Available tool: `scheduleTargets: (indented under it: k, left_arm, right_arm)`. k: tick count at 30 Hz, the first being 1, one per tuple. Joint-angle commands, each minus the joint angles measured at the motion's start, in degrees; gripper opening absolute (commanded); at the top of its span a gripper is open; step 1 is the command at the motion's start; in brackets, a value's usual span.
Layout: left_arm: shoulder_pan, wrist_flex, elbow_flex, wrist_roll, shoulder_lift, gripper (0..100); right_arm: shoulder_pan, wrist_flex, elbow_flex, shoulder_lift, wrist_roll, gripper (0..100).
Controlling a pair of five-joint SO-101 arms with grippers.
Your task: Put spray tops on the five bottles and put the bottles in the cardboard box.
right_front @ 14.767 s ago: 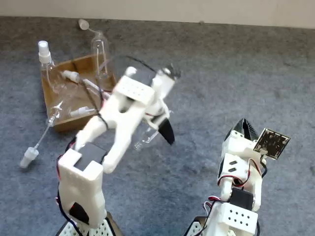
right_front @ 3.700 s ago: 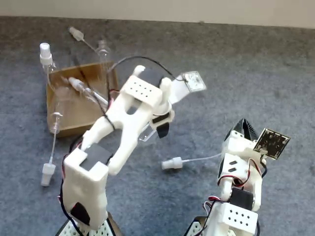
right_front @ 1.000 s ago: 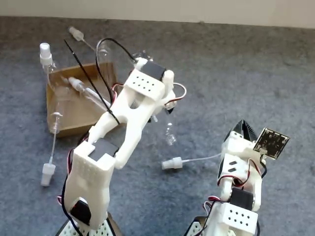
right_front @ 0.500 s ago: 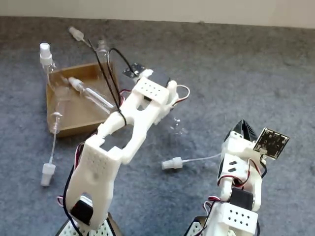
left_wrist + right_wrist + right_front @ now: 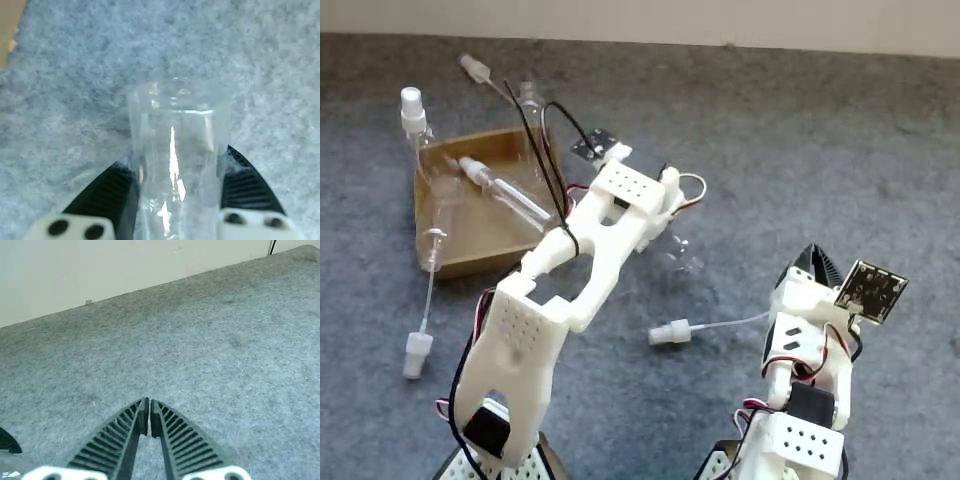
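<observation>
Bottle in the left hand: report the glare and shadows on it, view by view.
Left wrist view: a bright vertical glare streak runs down the clear bottle between the left hand's dark fingers. High view: small pale glints mark it; carpet shadows look soft.

Bottling job, part done, on grey carpet [image 5: 820, 150]
Clear uncapped bottle [image 5: 682, 255] clamped in left gripper [image 5: 176, 160] near carpet's middle; capped bottle [image 5: 505, 195] lying in cardboard box [image 5: 485, 262] by far left corner; loose spray top [image 5: 670, 333] toward near edge.
</observation>
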Motion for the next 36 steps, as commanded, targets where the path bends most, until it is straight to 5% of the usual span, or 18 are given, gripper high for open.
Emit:
scheduleTargets:
  k: [1, 10, 19, 32, 36]
  left_arm:
    - [2.51, -2.02, -0.84, 0.53, -0.4, 13]
    - [4.88, -1.49, -0.48, 0.35, -0.31, 61]
    - [4.88, 1.41, -0.84, 0.26, -0.57, 97]
    - [4.88, 15.21, -12.79, -1.49, -0.75, 94]
    - [5.32, 24.44, -20.0, -8.97, -0.66, 94]
  right_arm:
    - [-0.75, 0.22, 6.64, -0.4, -0.18, 1.4]
    - [-0.75, 0.31, 6.64, -0.4, -0.18, 1.4]
    - [-0.75, 0.31, 6.64, -0.4, -0.18, 1.4]
    - [-0.66, 0.31, 6.64, -0.4, -0.18, 1.4]
    - [-0.66, 0.31, 6.64, -0.4, -0.18, 1.4]
